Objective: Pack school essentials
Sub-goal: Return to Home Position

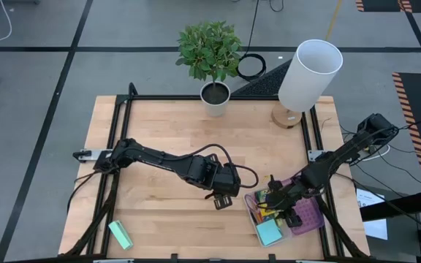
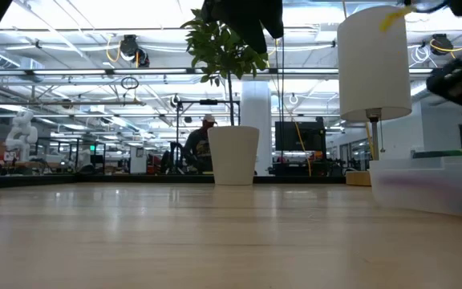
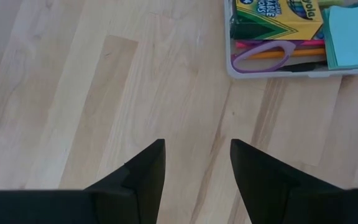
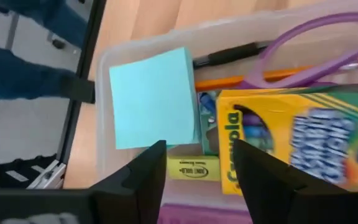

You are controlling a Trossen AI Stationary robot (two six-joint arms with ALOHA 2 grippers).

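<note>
Holding crayon box (image 4: 303,140), sticky-note pad (image 4: 153,98), scissors (image 4: 328,46), pen (image 4: 225,55), orange pencil (image 4: 229,81), small yellow piece (image 4: 192,168), clear bin (image 1: 309,219) on counter (image 1: 167,139), right hand (image 4: 194,171) released above contents, left hand (image 3: 194,162) released beside bin.

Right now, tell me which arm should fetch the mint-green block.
Left. The left gripper, open and empty, hangs mid-table on the mint-green block's side; the right gripper hovers open over the clear bin.
</note>
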